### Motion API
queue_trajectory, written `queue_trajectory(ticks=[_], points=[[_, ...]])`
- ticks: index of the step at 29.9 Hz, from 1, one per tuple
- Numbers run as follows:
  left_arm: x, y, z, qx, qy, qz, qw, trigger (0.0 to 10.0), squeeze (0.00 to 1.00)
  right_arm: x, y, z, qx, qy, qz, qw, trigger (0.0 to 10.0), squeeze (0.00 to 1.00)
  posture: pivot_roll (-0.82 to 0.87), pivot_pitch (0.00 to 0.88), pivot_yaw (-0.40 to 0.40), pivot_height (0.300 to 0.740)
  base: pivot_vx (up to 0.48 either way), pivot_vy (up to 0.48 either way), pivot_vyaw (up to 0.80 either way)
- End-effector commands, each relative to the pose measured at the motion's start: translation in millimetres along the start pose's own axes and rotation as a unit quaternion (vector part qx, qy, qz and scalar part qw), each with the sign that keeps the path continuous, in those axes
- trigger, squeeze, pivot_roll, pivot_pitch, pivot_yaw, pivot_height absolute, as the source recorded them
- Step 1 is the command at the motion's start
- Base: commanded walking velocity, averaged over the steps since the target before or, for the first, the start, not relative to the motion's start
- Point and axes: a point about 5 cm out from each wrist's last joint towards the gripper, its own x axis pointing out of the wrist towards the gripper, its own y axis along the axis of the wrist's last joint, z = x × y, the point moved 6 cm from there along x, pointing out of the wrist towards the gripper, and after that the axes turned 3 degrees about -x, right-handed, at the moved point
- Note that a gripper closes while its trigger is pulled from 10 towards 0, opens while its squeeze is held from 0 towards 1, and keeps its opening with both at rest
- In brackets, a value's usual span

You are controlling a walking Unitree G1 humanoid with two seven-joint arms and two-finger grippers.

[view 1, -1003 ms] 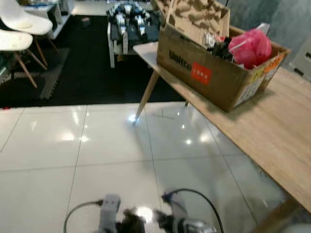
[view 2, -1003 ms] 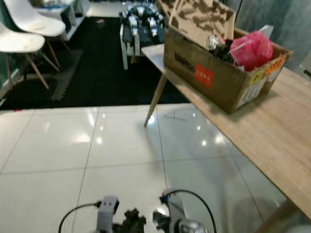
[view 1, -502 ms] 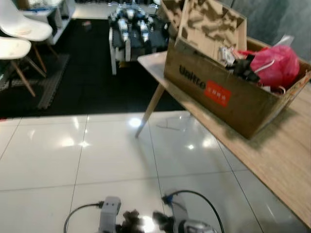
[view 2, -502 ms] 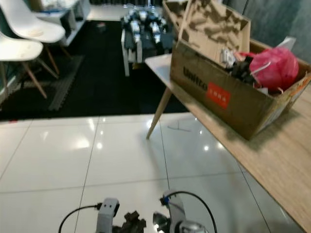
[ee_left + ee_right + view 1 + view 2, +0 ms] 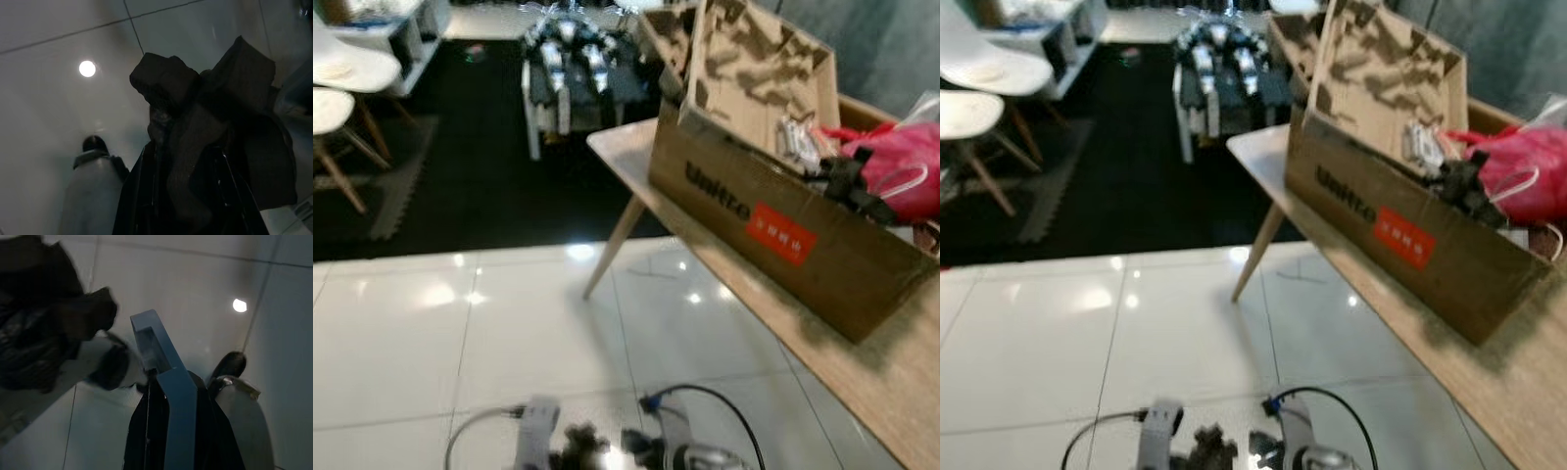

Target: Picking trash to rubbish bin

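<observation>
Gripping a crumpled dark wad of trash (image 5: 205, 142), the left gripper (image 5: 188, 196) hung low over the glossy white tile floor (image 5: 431, 333), its jaws closed on the wad, which bulged out beyond the fingertips. Close beside it, the right gripper (image 5: 168, 431) held a flat blue piece (image 5: 164, 382) clamped between its jaws, the piece sticking up past the black fingers (image 5: 142, 431). From the head camera both grippers sat side by side at the bottom edge, the left (image 5: 570, 448) just beside the right (image 5: 641, 448), each trailing a black cable above the tiles. To the robot's right stood a wooden counter (image 5: 891, 392) on slanted legs, carrying an open cardboard box (image 5: 773, 235) with a red label on its side and its flaps raised. Inside the box lay a pink plastic bag (image 5: 906, 171) and some dark tangled items (image 5: 847, 181). Farther off, a black mat (image 5: 460, 166) covered the floor, with white chairs (image 5: 342, 88) on the left and a small white stand holding silver and black parts (image 5: 563, 59) near the counter's far end.
</observation>
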Motion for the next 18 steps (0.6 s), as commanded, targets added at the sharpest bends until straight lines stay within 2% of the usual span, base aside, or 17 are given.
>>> queue_trajectory(ticks=[1,18], points=[[-1.0,-13.4,2.1,-0.003,-0.004,-0.019,1.000,10.0,0.00,-1.5,-9.3,1.7,0.005,-0.003,-0.012,1.000,10.0,0.00,0.05,0.090,-0.008,0.740,0.000,0.000,-0.80],[-1.9,-10.7,-0.3,-0.008,-0.002,-0.012,1.000,10.0,0.00,-0.5,-7.6,-0.9,0.005,0.001,-0.012,1.000,10.0,0.00,0.06,0.094,-0.005,0.740,0.000,0.000,-0.80]])
